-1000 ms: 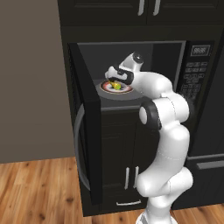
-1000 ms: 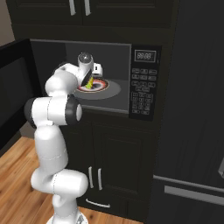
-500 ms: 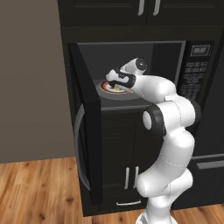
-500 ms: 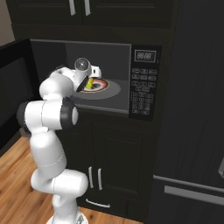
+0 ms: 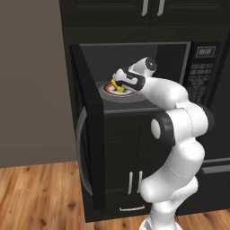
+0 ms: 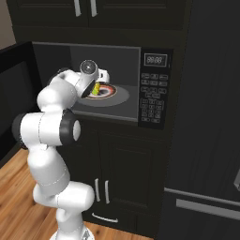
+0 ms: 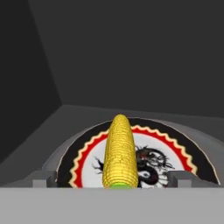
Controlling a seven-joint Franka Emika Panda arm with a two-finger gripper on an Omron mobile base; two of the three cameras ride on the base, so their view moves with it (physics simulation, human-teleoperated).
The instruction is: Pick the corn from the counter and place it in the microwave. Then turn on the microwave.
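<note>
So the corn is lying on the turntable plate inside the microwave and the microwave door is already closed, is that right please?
Not quite: the door stands wide open, as the left base view shows. The rest holds: the corn lies on the turntable plate inside the microwave.

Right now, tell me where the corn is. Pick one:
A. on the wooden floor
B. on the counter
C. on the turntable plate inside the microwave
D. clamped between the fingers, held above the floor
C. In the hand view the corn lies on the red-ringed plate inside the microwave, with the open gripper at its green end, fingers apart from it.
</note>
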